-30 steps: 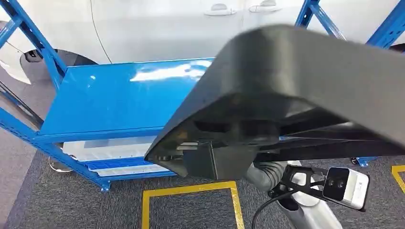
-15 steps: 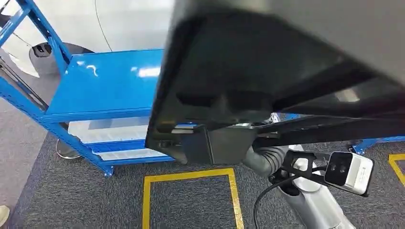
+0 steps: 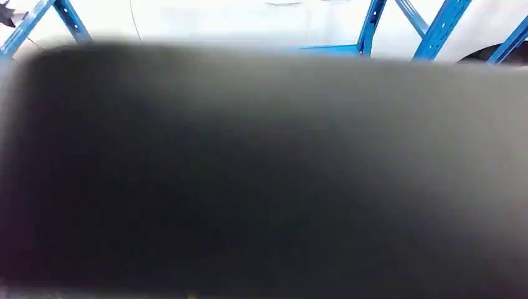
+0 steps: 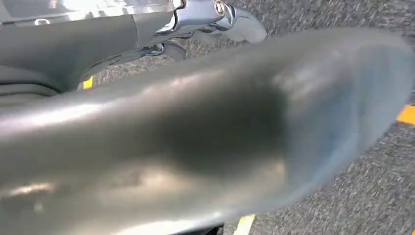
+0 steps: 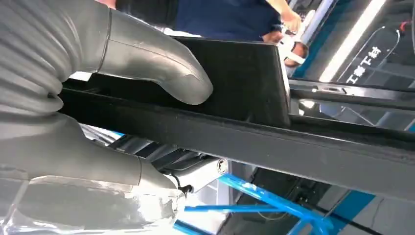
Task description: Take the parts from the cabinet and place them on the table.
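Right up against your head camera sits the part (image 3: 261, 174), a big dark panel, blurred and blocking nearly everything ahead of you. At the right wrist you can see the right hand (image 5: 98, 112) clamped on the part's (image 5: 254, 127) black edge: the thick grey thumb (image 5: 156, 68) presses one face, and the other fingers (image 5: 93, 161) wrap the opposite side, so that hand is holding it firmly. At the left wrist, the left hand's own thumb shows as a smooth, glossy grey surface sweeping close past the lens; the left hand's (image 4: 73, 44) grey cover lies right alongside it, with shiny metal pieces (image 4: 215, 14) beyond. Below that, you've got grey carpet (image 4: 362, 196) with strips of yellow tape (image 4: 406, 113). Looking past the part's top edge in the head view, blue rack struts (image 3: 436, 25) rise at upper right and another at upper left, with the white body of a car (image 3: 218, 18) behind them. Past the right hand, more blue frame (image 5: 264, 198) runs underneath, and a person in a dark blue top (image 5: 225, 17) stands farther off.
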Robot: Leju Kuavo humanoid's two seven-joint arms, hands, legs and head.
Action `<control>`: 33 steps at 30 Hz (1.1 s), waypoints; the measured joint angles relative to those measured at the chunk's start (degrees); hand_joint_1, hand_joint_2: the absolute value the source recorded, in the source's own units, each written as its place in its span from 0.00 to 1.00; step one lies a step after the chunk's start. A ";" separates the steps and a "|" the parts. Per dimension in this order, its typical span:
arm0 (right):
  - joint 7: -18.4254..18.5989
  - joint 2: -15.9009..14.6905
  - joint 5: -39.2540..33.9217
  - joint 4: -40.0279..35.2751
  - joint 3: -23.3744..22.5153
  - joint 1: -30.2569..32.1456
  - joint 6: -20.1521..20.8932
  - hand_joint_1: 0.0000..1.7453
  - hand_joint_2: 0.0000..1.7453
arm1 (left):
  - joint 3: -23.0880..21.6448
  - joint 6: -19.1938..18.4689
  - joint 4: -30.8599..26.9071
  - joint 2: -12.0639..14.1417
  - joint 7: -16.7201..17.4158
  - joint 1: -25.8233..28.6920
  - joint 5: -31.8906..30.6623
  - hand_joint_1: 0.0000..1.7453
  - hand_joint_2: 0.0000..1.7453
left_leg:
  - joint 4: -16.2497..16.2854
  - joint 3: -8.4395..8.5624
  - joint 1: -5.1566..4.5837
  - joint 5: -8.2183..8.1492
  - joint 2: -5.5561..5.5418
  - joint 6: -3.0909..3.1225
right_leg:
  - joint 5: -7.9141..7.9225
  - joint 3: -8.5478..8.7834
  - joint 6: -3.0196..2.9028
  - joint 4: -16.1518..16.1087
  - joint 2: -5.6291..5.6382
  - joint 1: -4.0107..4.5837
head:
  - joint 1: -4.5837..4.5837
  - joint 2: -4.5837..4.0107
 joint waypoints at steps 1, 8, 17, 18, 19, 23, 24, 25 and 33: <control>0.26 0.22 0.20 0.00 -0.15 0.07 0.18 1.00 1.00 | 0.00 -0.02 0.00 0.00 0.00 -0.01 0.02 0.00 0.00 | 0.60 -0.54 -0.27 0.11 -0.05 -0.29 | -1.80 2.08 -0.37 -3.52 0.05 0.36 | -0.11 0.00; 1.16 0.85 1.18 0.15 -0.83 0.72 0.68 1.00 1.00 | 0.00 -0.07 0.13 0.04 0.44 0.26 0.33 0.00 0.00 | 9.45 -4.63 0.35 -5.16 -0.31 -2.76 | -0.30 0.77 -2.92 -4.10 -0.87 0.18 | -0.61 0.00; 0.66 0.83 5.03 0.83 -1.38 2.22 4.20 1.00 1.00 | -0.48 -1.07 0.24 0.61 0.22 0.61 -0.07 0.00 0.00 | 0.70 1.94 -0.46 -1.60 2.58 -1.31 | -0.22 0.50 -1.68 -3.88 -4.06 0.65 | -1.46 0.00; 0.61 0.83 5.33 0.79 -1.44 2.29 4.22 1.00 1.00 | -0.55 -1.07 0.24 0.72 0.17 0.61 -0.04 0.00 0.00 | 0.54 1.71 -0.54 -1.73 2.03 -1.02 | -0.28 0.49 -1.38 -3.84 -4.54 0.63 | -1.76 0.00; 0.59 0.83 5.60 0.76 -1.51 2.28 4.29 1.00 1.00 | -0.55 -1.09 0.28 0.94 0.17 0.65 0.02 0.00 0.00 | 0.61 1.50 -0.54 -1.74 1.60 -0.75 | -0.25 0.53 -1.09 -4.01 -4.97 0.62 | -1.88 0.00; 0.48 0.55 5.95 -0.04 -2.12 2.38 4.53 1.00 1.00 | -0.63 -1.53 0.28 1.07 0.15 0.39 0.04 0.00 0.00 | -0.52 1.68 0.06 -0.92 -0.35 0.57 | -5.46 -3.14 -0.33 4.15 -0.62 0.24 | -1.77 0.00; 0.48 0.28 5.97 -0.04 -2.23 2.58 4.59 1.00 1.00 | -0.66 -1.64 0.28 1.07 0.15 0.29 0.04 0.00 0.00 | -0.48 1.53 -0.03 -0.89 -1.00 0.69 | -7.66 -5.82 -0.24 9.49 -0.17 0.22 | -1.77 0.00; 0.46 0.07 5.97 -0.04 -2.32 2.75 4.72 1.00 1.00 | -0.66 -1.66 0.28 1.07 0.15 0.31 0.04 0.00 0.00 | -0.36 1.39 -0.12 -0.85 -1.62 0.74 | -8.86 -8.12 -0.16 13.84 0.00 0.23 | -1.77 0.00; -1.27 -2.07 4.56 -0.55 -2.51 2.55 4.31 1.00 1.00 | -0.77 -2.27 0.28 1.09 0.52 0.23 0.09 0.00 0.00 | 1.48 -0.08 0.06 -1.02 -6.64 -0.54 | 0.71 -2.28 -0.78 -2.10 3.76 0.25 | -1.86 0.00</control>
